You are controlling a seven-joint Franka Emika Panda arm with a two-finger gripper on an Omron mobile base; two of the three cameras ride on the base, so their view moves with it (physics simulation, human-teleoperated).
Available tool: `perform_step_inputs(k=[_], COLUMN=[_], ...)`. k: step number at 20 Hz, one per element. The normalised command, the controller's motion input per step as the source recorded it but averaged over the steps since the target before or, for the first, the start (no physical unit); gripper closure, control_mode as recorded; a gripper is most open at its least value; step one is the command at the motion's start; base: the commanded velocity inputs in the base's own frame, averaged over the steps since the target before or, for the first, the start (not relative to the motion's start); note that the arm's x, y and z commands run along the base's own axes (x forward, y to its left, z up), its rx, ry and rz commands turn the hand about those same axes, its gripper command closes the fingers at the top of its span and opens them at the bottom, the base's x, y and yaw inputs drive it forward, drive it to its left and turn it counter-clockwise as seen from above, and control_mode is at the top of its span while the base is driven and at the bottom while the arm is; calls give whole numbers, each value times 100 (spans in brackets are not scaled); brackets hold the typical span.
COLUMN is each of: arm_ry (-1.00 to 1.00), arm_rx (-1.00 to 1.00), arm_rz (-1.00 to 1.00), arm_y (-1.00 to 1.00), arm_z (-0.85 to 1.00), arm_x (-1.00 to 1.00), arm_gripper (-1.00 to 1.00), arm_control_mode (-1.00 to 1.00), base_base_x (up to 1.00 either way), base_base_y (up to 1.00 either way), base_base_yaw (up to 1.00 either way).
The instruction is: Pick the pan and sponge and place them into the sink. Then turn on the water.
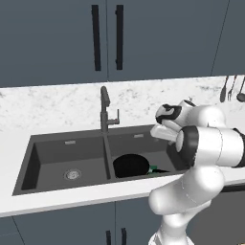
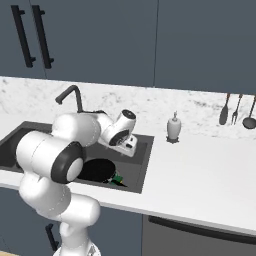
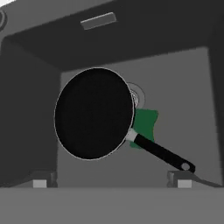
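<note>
The black pan (image 3: 94,113) lies flat on the floor of the sink's (image 1: 48,153) right basin, its long handle (image 3: 162,153) pointing towards the front right. The sponge (image 3: 145,124) lies green side up beside the pan, partly under the rim and the handle's root. In the left base view the pan (image 1: 130,165) and sponge (image 1: 153,169) show in the same basin. My gripper (image 3: 111,183) hangs open above that basin, looking down, with nothing between its fingers. The hand (image 2: 127,142) sits over the basin's back right corner. No water runs from the faucet (image 1: 104,107).
The left basin holds only its drain (image 1: 72,174). A white soap dispenser (image 2: 173,127) stands on the counter right of the sink. Utensils (image 2: 235,110) hang on the back wall at the right. My own arm (image 1: 210,143) covers the sink's right edge.
</note>
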Motion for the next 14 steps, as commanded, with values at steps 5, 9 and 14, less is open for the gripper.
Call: perform_step_inputs(k=[5,9,14], arm_ry=[7,-5,-24], arm_rx=[0,0,10], arm_rz=[-14,0,0], arm_y=[8,13,30], arm_z=[0,-1,0], arm_x=[2,0,5], arm_gripper=[-100,-100,-100], arm_control_mode=[-100,-100,-100], base_base_x=[0,0,0], base_base_y=[0,0,0], base_base_yaw=[0,0,0])
